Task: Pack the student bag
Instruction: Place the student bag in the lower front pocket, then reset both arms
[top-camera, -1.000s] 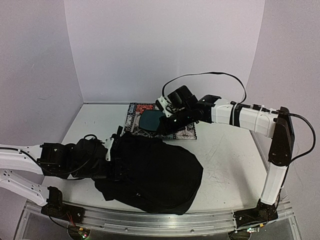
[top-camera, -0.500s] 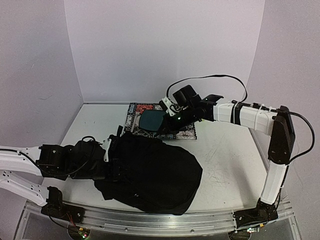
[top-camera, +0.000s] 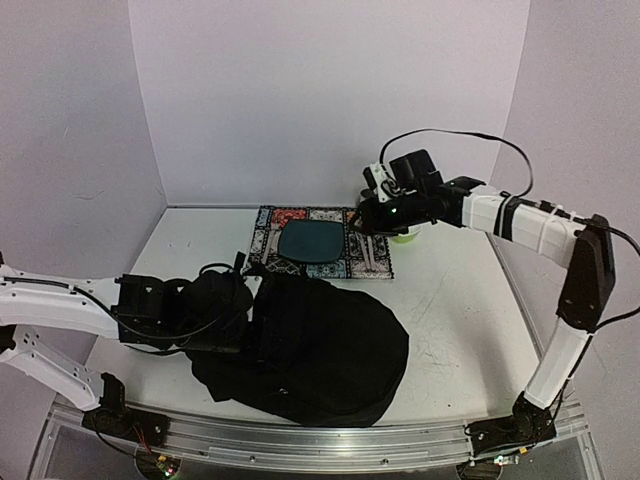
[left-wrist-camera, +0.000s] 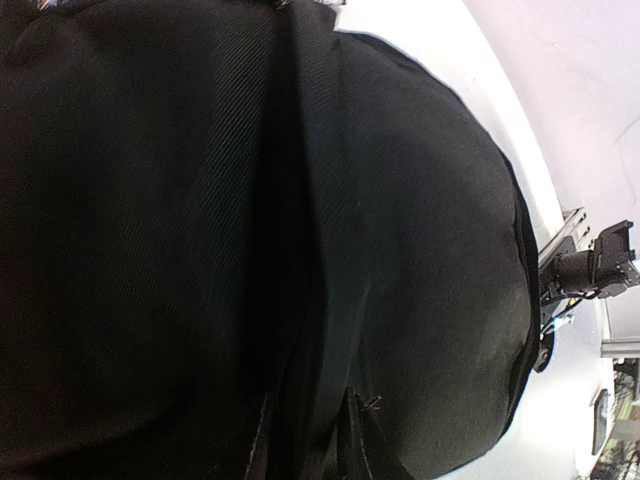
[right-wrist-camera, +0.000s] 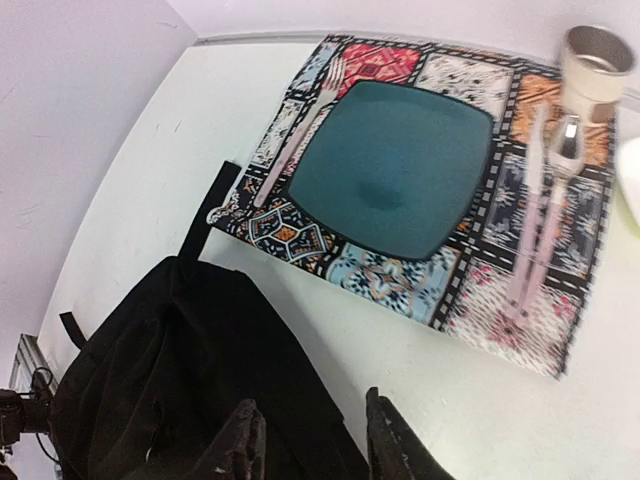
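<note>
- Black fabric fills most of your view. The student bag (top-camera: 320, 350) lies slumped on the white tabletop (top-camera: 450, 300), near the front edge and between the two arm bases.
- Your left gripper (left-wrist-camera: 310, 405) is pushed against the bag's left side. In its wrist view the dark fingers (left-wrist-camera: 362, 425) blend into the cloth, so you cannot tell whether they are parted or clamped on a fold.
- Your right gripper (right-wrist-camera: 310, 400) hangs in the air over the far side of the tabletop, above the right end of the placemat and well apart from the bag. Its two fingers stand apart with nothing between them.
- A patterned placemat (top-camera: 365, 262) lies flat just beyond the bag's far edge.
- A dark teal plate (top-camera: 310, 242), square with rounded corners, sits on the placemat.
- A fork (right-wrist-camera: 300, 135) lies on the placemat just left of the plate. A spoon (right-wrist-camera: 566, 138) and another pale-handled utensil lie side by side to the plate's right.
- A beige cup (right-wrist-camera: 597, 62) stands upright at the placemat's far right corner.
- A black strap (right-wrist-camera: 205, 215) from the bag reaches the placemat's near left corner.
- Something lime-green (top-camera: 405, 236) sits just off the placemat's right end, partly hidden behind the right arm. You cannot tell what it is.
</note>
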